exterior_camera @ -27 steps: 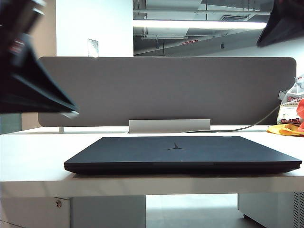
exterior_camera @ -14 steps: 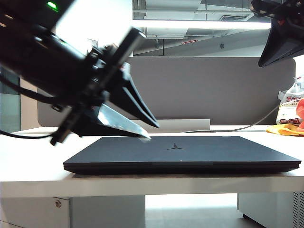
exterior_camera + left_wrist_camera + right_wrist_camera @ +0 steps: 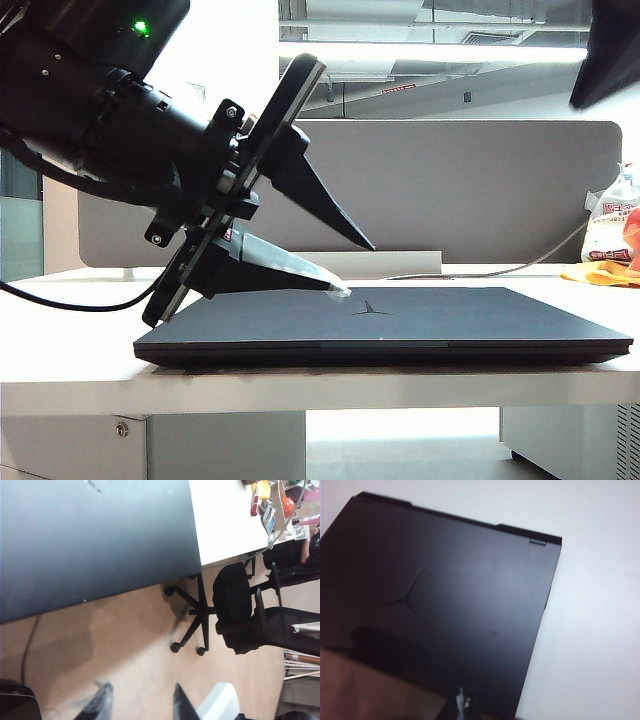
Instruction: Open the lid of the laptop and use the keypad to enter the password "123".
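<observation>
Laptop lying shut, long axis 9-to-3; I'm hovering L gripper, fingers apart, nearest, above lid; R gripper fingers together, high at 1.

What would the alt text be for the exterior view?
A closed black laptop lies on a white table; the left gripper, jaws apart, hangs over its lid with nothing held. The right gripper sits top right.

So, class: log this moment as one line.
flat matte black lid: shut | left gripper: open above lid | right gripper: high, jaws unclear | keypad: hidden
</observation>
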Controlling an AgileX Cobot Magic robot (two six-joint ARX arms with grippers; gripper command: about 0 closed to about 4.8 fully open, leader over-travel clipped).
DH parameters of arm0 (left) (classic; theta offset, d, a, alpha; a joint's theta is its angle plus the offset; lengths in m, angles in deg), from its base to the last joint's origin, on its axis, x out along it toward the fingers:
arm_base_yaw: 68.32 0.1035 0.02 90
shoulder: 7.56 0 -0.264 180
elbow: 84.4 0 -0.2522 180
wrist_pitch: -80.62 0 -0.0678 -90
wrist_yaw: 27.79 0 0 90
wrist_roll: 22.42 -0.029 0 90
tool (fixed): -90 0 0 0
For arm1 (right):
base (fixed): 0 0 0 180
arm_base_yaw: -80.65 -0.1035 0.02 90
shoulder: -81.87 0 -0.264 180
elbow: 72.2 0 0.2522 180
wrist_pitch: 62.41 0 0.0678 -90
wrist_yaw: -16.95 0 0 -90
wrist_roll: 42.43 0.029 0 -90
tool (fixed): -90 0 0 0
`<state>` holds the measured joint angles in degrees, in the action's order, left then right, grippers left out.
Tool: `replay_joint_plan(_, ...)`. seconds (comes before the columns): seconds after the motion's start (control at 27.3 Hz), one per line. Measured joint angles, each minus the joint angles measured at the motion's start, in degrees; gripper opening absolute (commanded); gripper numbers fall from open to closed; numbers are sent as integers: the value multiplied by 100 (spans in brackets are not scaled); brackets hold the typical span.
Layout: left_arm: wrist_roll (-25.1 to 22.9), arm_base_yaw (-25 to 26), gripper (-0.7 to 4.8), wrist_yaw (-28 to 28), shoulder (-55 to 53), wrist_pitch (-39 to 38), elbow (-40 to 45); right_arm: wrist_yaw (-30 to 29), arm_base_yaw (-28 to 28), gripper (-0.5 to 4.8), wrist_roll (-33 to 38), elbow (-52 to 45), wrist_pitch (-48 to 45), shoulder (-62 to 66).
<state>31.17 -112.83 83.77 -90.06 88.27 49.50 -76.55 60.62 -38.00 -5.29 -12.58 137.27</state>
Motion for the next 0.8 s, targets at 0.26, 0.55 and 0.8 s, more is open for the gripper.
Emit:
replay_joint_plan(0.26,258,-179,193,42,-297,232,0,-184,-372,-5,87,629,848,-844)
replay_joint_plan(0.55,767,-352,193,94,-778,1110,0,-208,-505,-5,299,715,1755,-1342)
replay_joint_plan(0.8,1060,-352,193,142,-1071,1482,-7,-490,-503,-5,310,715,2050,-1342)
